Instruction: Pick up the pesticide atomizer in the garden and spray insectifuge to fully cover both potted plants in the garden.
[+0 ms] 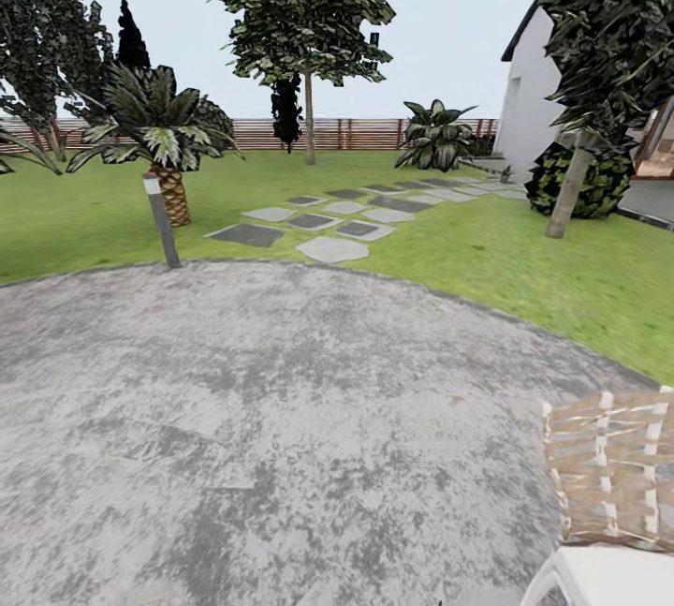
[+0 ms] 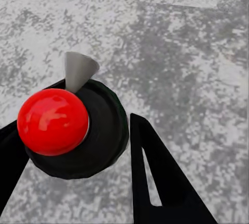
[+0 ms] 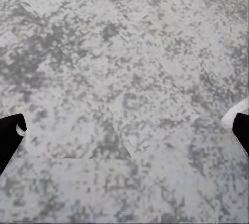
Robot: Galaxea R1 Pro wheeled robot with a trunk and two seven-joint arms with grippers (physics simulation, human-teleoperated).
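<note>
The pesticide atomizer (image 2: pixel 53 121) has a glossy red ball cap, a round black body and a grey cone nozzle. It sits between the two black fingers of my left gripper (image 2: pixel 96 102), which is shut on it, held above the grey mottled patio (image 2: pixel 181 42). In the right wrist view, my right gripper (image 3: pixel 124 125) is open, with its fingertips far apart over bare patio stone. The garden lawn (image 1: pixel 84 213) lies beyond the patio edge. The potted plants are out of view.
A short bollard lamp (image 1: pixel 162 219) stands at the patio's far edge, with a palm (image 1: pixel 161 133) behind it. Stepping stones (image 1: pixel 332 248) lead toward a white house (image 1: pixel 529 100). A leafy bush (image 1: pixel 434 134) grows by the brown fence (image 1: pixel 360 131). A cushioned chair (image 1: pixel 610 484) is at lower right.
</note>
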